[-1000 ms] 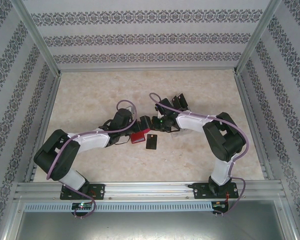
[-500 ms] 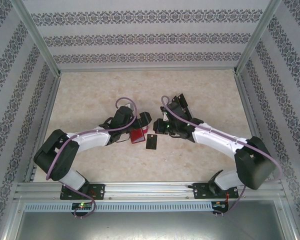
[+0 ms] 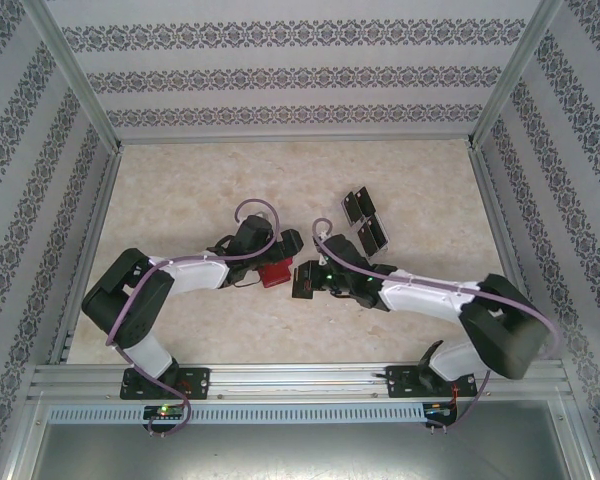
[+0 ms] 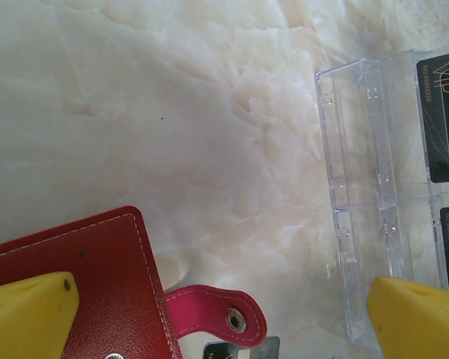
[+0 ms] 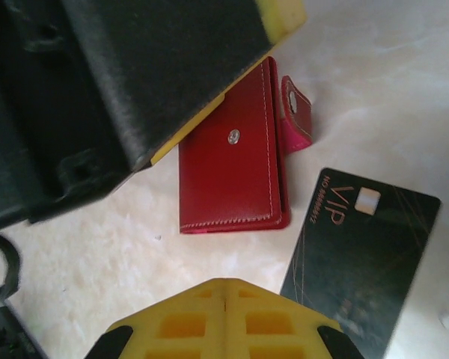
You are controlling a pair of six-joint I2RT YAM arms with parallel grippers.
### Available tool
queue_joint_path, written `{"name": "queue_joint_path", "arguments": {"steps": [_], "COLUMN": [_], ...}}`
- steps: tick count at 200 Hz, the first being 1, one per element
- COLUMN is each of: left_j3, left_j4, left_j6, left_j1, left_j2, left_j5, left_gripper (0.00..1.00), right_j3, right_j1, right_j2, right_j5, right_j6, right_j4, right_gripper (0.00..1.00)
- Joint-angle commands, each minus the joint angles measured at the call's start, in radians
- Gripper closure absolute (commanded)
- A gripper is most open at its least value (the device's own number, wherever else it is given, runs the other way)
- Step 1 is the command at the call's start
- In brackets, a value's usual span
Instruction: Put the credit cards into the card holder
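top external view: nearest, the right arm now stretches low and left. within the last second it swung over to the loose credit card [image 5: 359, 262] on the surface [image 3: 180, 200], and its jaws closed fully, on nothing. the card lies flat just beside the fingers [image 5: 172, 325], so i judge it is not taken yet. just beyond, the left jaws stand wide open over the folded red card holder [image 3: 273, 276]. farthest, the clear rack [image 3: 366, 222] is uncovered.

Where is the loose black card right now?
In the right wrist view the black card lies flat on the table, just right of the red wallet, beside the shut right gripper.
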Motion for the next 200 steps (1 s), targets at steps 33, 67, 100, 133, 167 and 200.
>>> {"name": "queue_joint_path", "arguments": {"steps": [33,67,100,133,167,200], "left_j3": [0.012,0.015,0.051,0.097,0.134,0.140], "left_j4": [-0.115,-0.122,-0.158,-0.237,-0.309,-0.375], "left_j6": [-0.024,-0.028,-0.020,-0.018,-0.022,0.017], "left_j1": [-0.008,-0.008,-0.004,0.024,0.061,0.096], "left_j2": [0.024,0.020,-0.019,-0.085,-0.129,-0.181], "left_j5": [-0.023,-0.016,-0.013,-0.035,-0.037,-0.067], "left_gripper": [0.00,0.00,0.00,0.00,0.00,0.00], "right_j3": [0.030,0.047,0.058,0.057,0.058,0.064], "right_j1": [0.031,0.031,0.031,0.031,0.030,0.031], "right_j2": [0.190,0.285,0.323,0.352,0.380,0.382], "right_j5": [0.044,0.048,0.058,0.065,0.049,0.038], "right_j6": [-0.010,0.003,0.010,0.019,0.033,0.034], "right_j4": [0.292,0.347,0.338,0.328,0.337,0.327], "right_gripper": [1.00,1.00,1.00,1.00,1.00,1.00]}}
